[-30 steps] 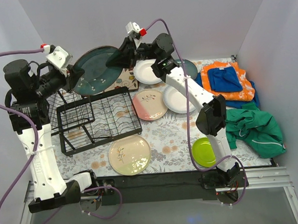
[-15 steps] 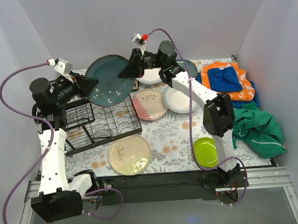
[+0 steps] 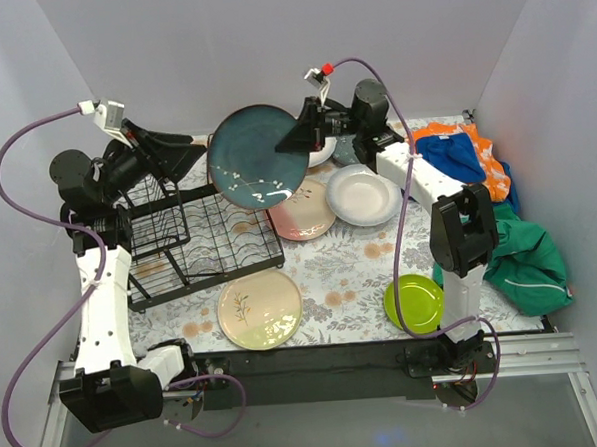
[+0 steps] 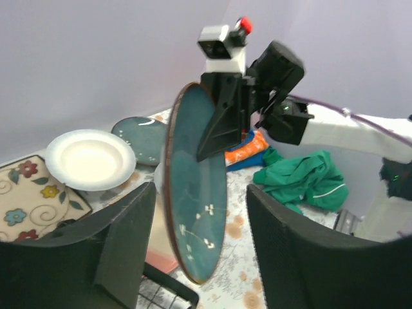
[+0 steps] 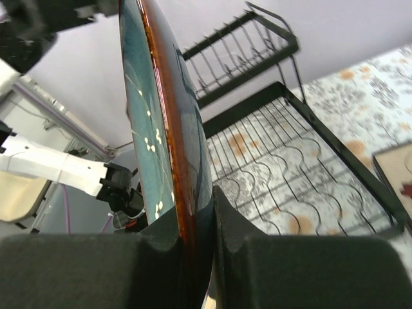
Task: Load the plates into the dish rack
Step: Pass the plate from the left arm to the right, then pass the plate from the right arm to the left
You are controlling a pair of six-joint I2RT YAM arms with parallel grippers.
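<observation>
A dark blue-grey plate (image 3: 258, 156) with white sprigs hangs upright in the air to the upper right of the dish rack (image 3: 229, 232). My right gripper (image 3: 300, 137) is shut on its right rim, and the right wrist view shows both pads (image 5: 235, 212) pinching the plate (image 5: 158, 116) above the black wire rack (image 5: 290, 167). My left gripper (image 3: 196, 149) is open just left of the plate, touching nothing. In the left wrist view the plate (image 4: 196, 212) stands on edge beyond the spread fingers (image 4: 122, 244). Flat on the table lie a pink-cream plate (image 3: 303, 211), a white deep plate (image 3: 362, 195), a cream sprig plate (image 3: 260, 308) and a lime green plate (image 3: 416, 302).
An orange and blue cloth (image 3: 465, 155) and a green cloth (image 3: 526, 257) are heaped at the right. At the back lie another white deep plate (image 4: 90, 158), a second dark plate (image 4: 145, 132) and a flowered mat (image 4: 26, 193). Purple walls close in the back and sides.
The left gripper has opened and let go of the dark plate. The right gripper, still shut on it, has carried it to the right, and the left arm has moved slightly to the right.
</observation>
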